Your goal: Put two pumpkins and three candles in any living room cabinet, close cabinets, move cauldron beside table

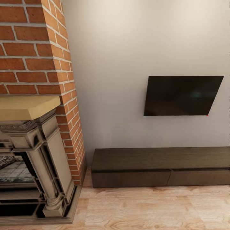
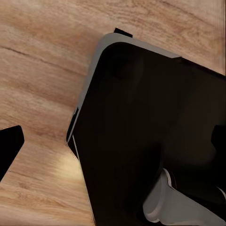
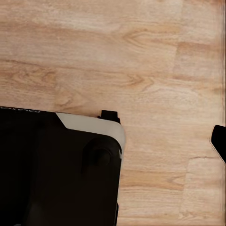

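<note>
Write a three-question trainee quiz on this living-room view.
1. True or false: the cabinet drawers are shut.
2. What hangs on the wall above the cabinet: A) mirror B) TV C) shelf?
3. Fill in: left of the cabinet rises a brick ____.

Key: 1 true. 2 B, the TV. 3 fireplace.

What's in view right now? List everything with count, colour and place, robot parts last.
cabinet: one, dark brown, low against the wall, drawer fronts shut.
television: one, black, on the wall above the cabinet.
fireplace: one, grey-beige carved surround with pale mantel, left of the cabinet.
brick chimney: one, red-orange, above the fireplace.
floor: light wood planks.
robot base: black with grey edge, over the floor in both wrist views.
</note>
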